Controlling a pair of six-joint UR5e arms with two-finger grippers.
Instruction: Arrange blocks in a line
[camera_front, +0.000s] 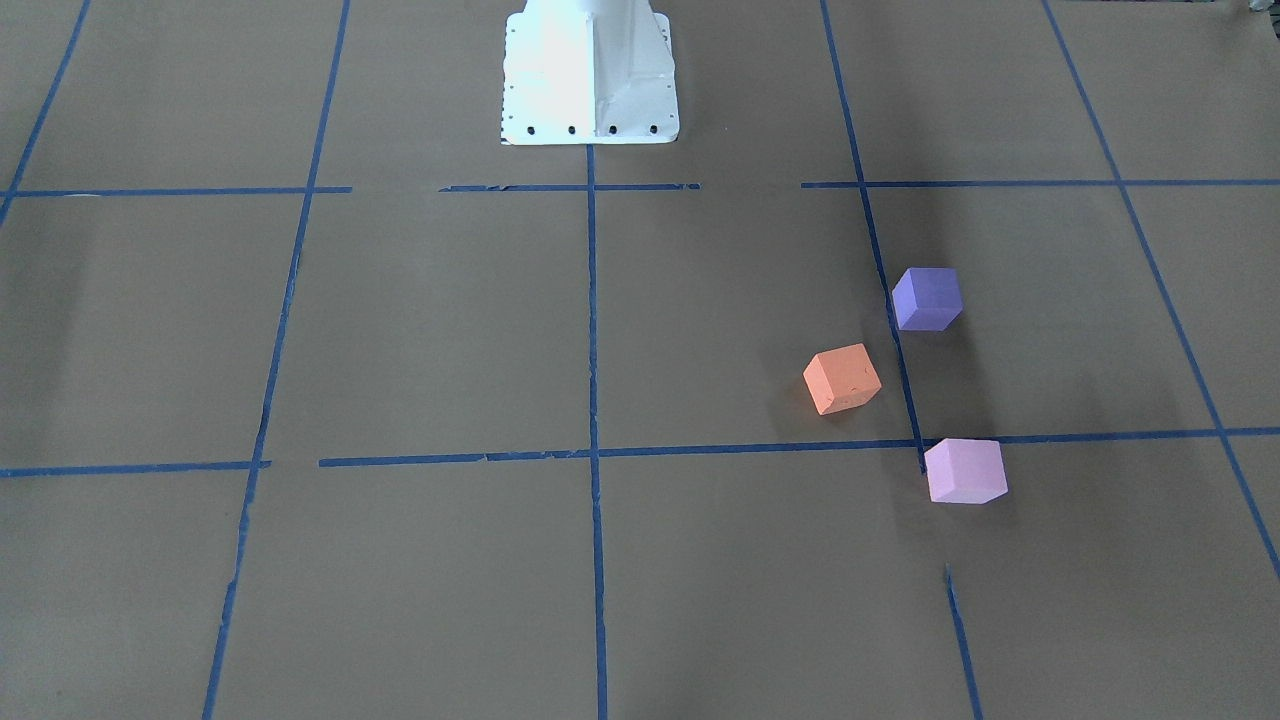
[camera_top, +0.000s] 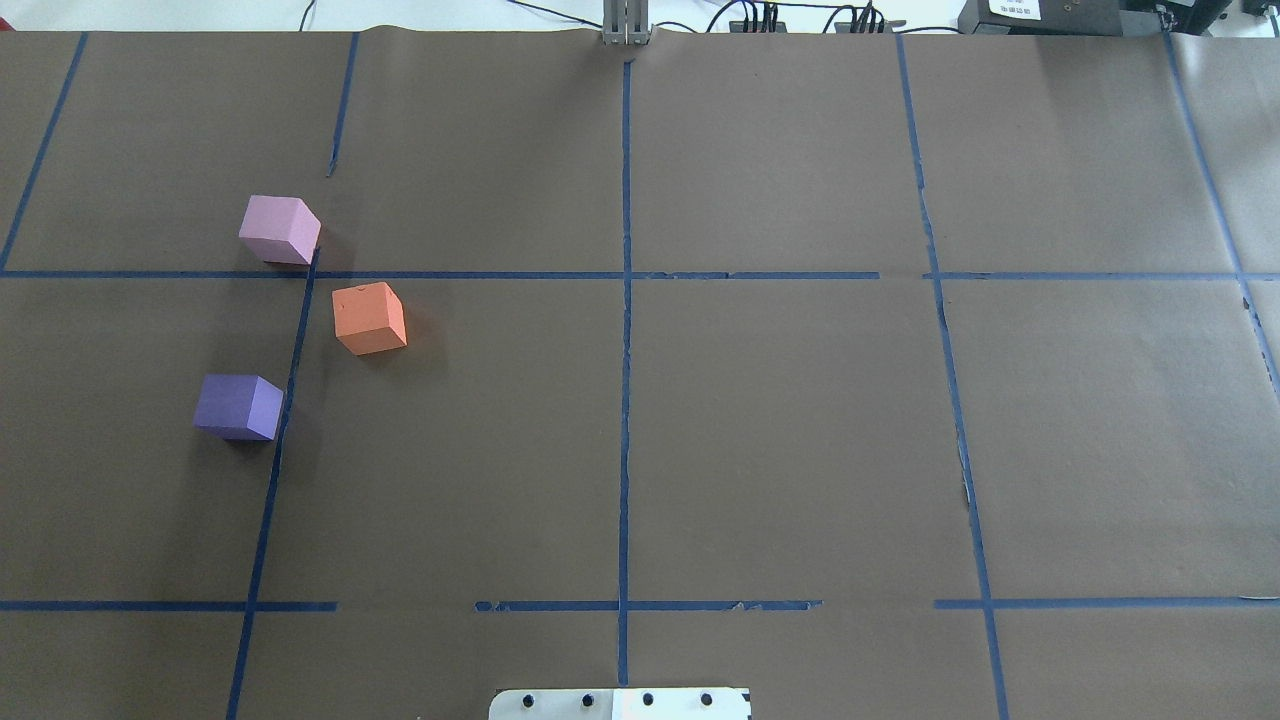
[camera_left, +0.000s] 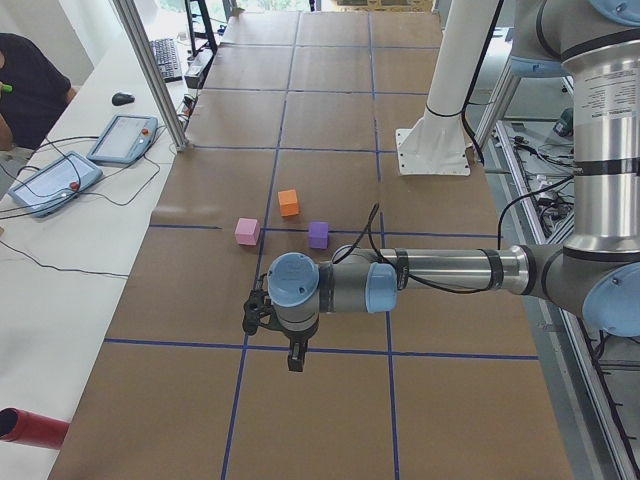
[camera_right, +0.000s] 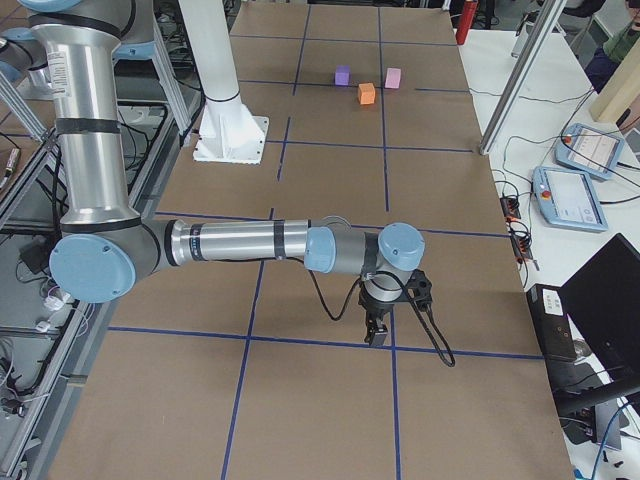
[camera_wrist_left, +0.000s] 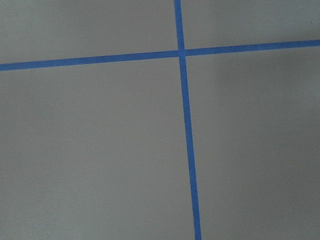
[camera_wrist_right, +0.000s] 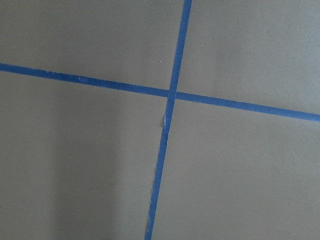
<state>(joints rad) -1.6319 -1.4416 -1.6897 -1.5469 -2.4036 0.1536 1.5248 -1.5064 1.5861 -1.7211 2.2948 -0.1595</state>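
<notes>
Pink matte foam cube (camera_front: 965, 470) on brown paper (camera_front: 400, 580)

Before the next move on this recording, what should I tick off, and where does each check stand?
1. Visible and apart: orange block, purple block, pink block: ok.
2. Blocks in a line: not ok, the orange one sits off to one side.
3. Open or shut, left gripper: cannot tell.
4. Open or shut, right gripper: cannot tell.
5. Both grippers away from the blocks: ok.
</notes>
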